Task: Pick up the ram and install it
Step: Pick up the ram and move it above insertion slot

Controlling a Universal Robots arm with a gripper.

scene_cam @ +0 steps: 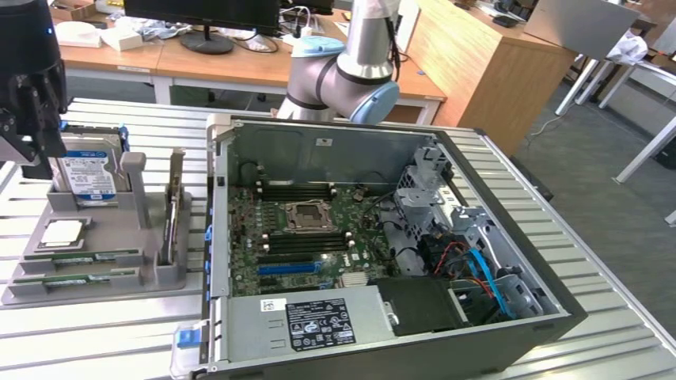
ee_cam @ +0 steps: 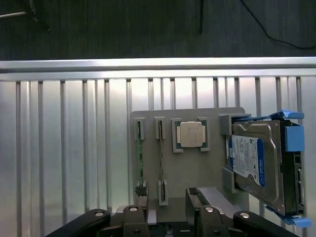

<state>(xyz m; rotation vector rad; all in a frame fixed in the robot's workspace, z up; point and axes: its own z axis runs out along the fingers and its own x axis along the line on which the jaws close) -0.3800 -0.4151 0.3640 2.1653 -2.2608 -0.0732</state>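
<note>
Gripper [scene_cam: 30,142] over gray holder [scene_cam: 127,291]; jaws part open, empty. Ram [scene_cam: 85,257] seated in holder slot, 9 o'clock from open computer case [scene_cam: 317,150] in exterior view. Judged light, stiff, thin, fragile; pinch long edges mid-length, clear of chips and contacts.

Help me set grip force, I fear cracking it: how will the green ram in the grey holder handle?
The ram looks thin and narrow, so probably light and fairly stiff, but likely fragile under a hard squeeze. It lies edge-up in a slot of the grey holder, so it may bind if lifted tilted.
</note>
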